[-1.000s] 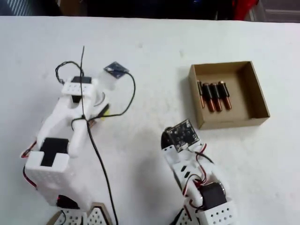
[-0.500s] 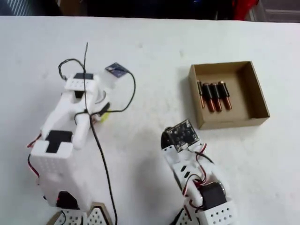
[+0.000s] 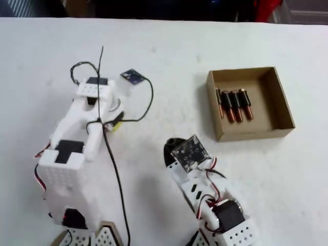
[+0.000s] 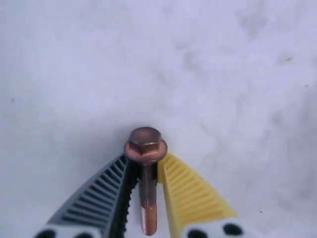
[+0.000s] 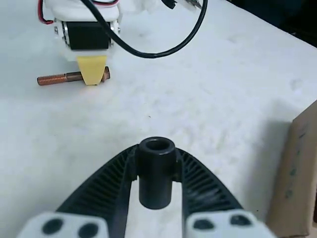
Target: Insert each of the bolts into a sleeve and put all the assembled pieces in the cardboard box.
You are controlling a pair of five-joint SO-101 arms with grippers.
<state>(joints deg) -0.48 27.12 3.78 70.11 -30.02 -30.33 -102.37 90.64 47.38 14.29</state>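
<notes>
**Bolt in one hand, sleeve in the other, box part filled**

The bench (image 3: 169,56) is a plain white surface with faint smudges. Past its far edge the room is dark, with something red (image 3: 266,7) at the far right corner.

The left arm (image 3: 77,138) stretches from its base at the near edge out across the left half of the bench, with a black cable (image 3: 110,169) trailing along it. The left hand (image 4: 144,163) is low over the surface. Its grey and yellow fingers are pinched on the shank of a copper-coloured bolt (image 4: 147,193) just behind the hexagonal head. From the right wrist view the bolt (image 5: 59,78) lies level and close to the bench; whether it touches cannot be told.

The right arm (image 3: 205,189) reaches from the near edge toward the middle of the bench. The right hand (image 5: 156,158) has its black ribbed fingers pressed on a short black sleeve (image 5: 156,173), which stands out past the fingertips with its open bore showing. The two hands are apart, with bare bench between them.

The cardboard box (image 3: 253,134) sits open on the right half of the bench, near the right hand. Four assembled pieces (image 3: 234,105), copper and dark, lie side by side on its floor in the half nearer the left arm.
</notes>
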